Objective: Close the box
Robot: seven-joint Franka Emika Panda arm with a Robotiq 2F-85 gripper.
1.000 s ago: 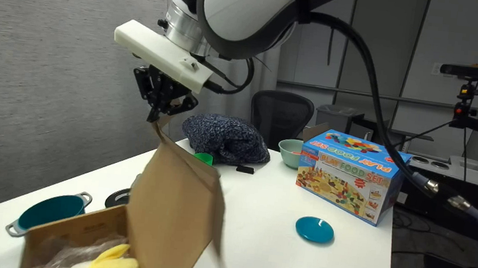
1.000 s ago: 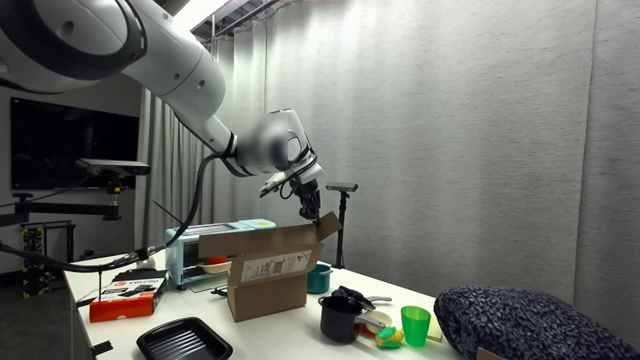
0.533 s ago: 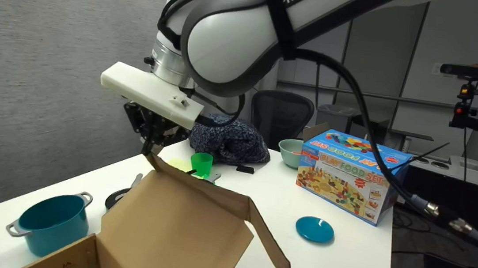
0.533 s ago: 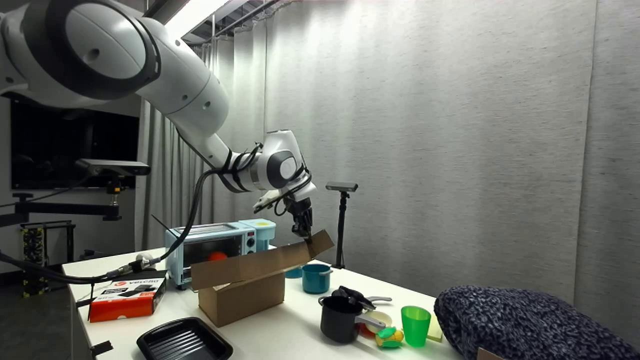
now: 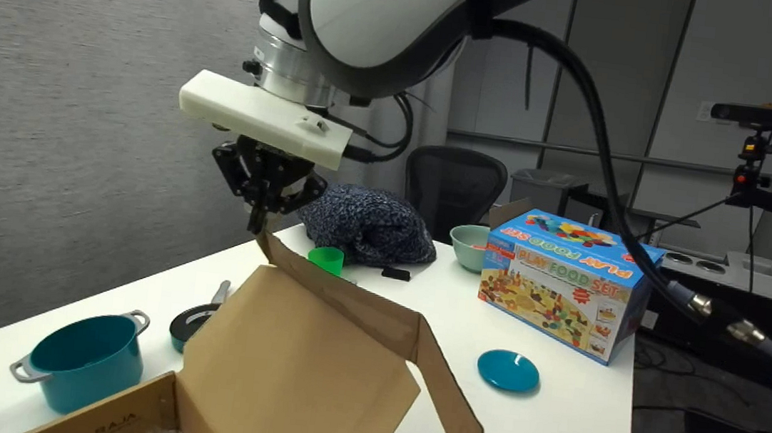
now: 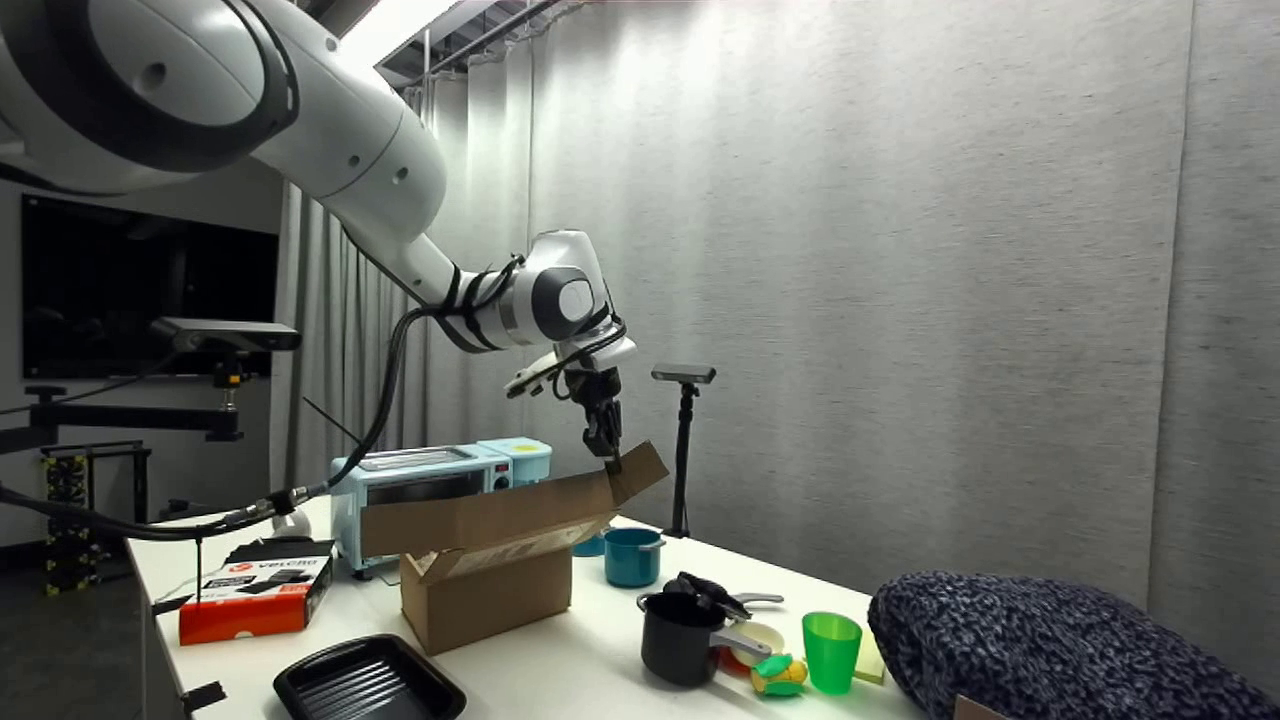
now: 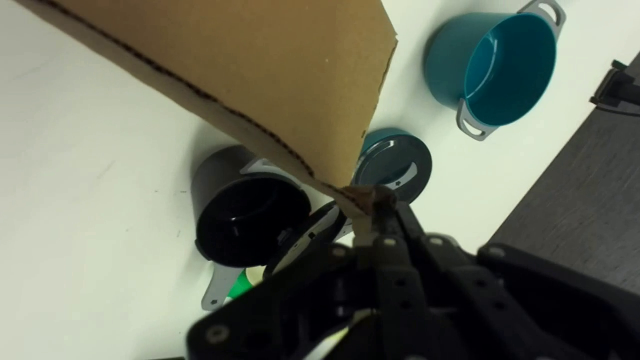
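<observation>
The box [image 5: 298,372] is a large plain brown cardboard carton on the white table. In an exterior view its wide lid panel stands slanted, with long narrow flaps along its edge. Part of its inside shows, with clear plastic and a bit of yellow. Its outer side shows in an exterior view [image 6: 490,605], and its panel fills the top of the wrist view [image 7: 300,75]. My gripper [image 5: 257,224] points down at the panel's upper corner. Its fingertips [image 7: 394,200] are together and pinch a corner flap; the exact grip is dark. It also shows in an exterior view [image 6: 612,462].
A teal pot [image 5: 84,360] and a lidded pan [image 5: 191,325] stand close to the box. A black pot [image 6: 680,640], green cup [image 6: 831,650], black tray [image 6: 370,680], light blue toaster oven [image 6: 430,485], orange-red box [image 6: 255,600] and printed toy box [image 5: 558,285] share the table.
My gripper and the flap corner dropped, then rose part way. The lid panel leans lower than one second ago. The carton has shifted on the table.
</observation>
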